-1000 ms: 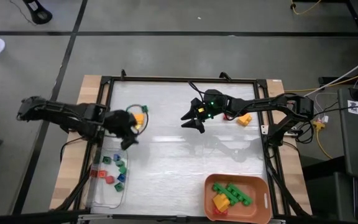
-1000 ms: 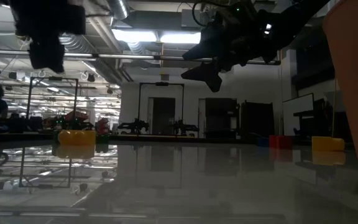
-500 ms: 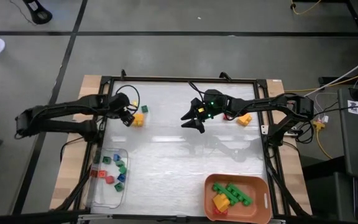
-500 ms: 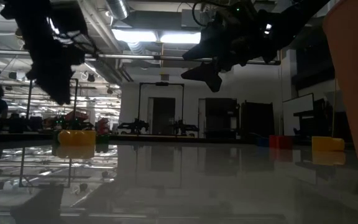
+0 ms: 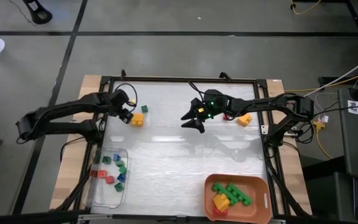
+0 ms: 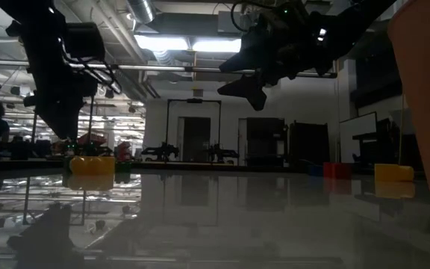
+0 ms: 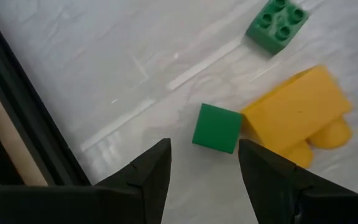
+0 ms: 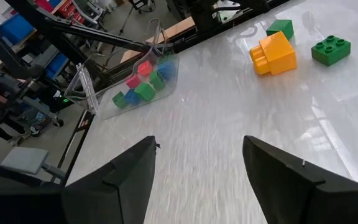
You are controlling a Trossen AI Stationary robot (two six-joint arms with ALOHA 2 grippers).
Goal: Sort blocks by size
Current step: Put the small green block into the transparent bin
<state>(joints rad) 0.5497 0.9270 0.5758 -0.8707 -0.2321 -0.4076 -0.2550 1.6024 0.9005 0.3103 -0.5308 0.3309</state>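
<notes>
High view: left gripper (image 5: 127,116) hovers at ten o'clock beside the yellow brick (image 5: 138,119); right gripper (image 5: 192,119) waits mid-table, spread.

Left wrist view: fingers parted above the green cube (image 7: 216,128). Light, rigid, slick; pinch its flat sides.

You have a yellow brick (image 7: 295,118) lying on the white tabletop (image 5: 179,162), with a plain green cube (image 7: 217,127) and a green four-stud brick (image 7: 276,25) by it. Your clear tray (image 5: 98,196) holds red, green and blue cubes, while the orange bin (image 5: 261,186) carries green long bricks (image 5: 234,194) with a yellow and a red piece. Both arms are black, and another yellow brick (image 5: 245,119) lies by the right one.
</notes>
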